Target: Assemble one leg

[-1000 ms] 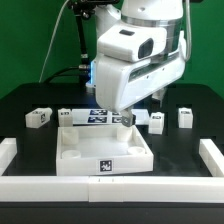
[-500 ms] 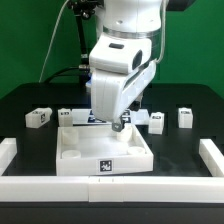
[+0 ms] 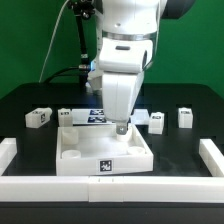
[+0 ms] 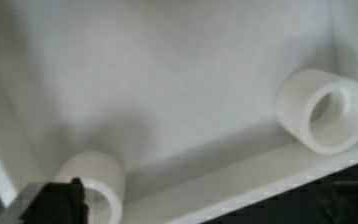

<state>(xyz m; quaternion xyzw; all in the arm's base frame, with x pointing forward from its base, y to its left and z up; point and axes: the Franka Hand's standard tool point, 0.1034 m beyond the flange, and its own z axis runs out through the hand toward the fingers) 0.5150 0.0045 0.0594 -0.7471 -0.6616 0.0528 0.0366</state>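
Observation:
My gripper (image 3: 120, 129) points straight down over the back right part of the large white tray (image 3: 82, 157), just above its floor. The wrist view shows the tray floor (image 4: 176, 90) close up, with two round corner sockets (image 4: 327, 110) (image 4: 101, 180). Two dark fingers show at the picture's edge, far off centre, with nothing between the jaws. Several small white legs stand behind the tray: two on the exterior view's left (image 3: 38, 118) (image 3: 64, 117) and two on its right (image 3: 156, 122) (image 3: 185, 117). The gripper touches none of them.
The marker board (image 3: 95, 115) lies flat behind the tray, partly hidden by the arm. A low white wall (image 3: 110, 185) runs along the front, with raised ends at the exterior view's left (image 3: 8, 150) and right (image 3: 212, 155).
The wrist has turned and swung upright over the tray. The gripper tip has moved down toward the tray floor. The legs and tray have not moved.

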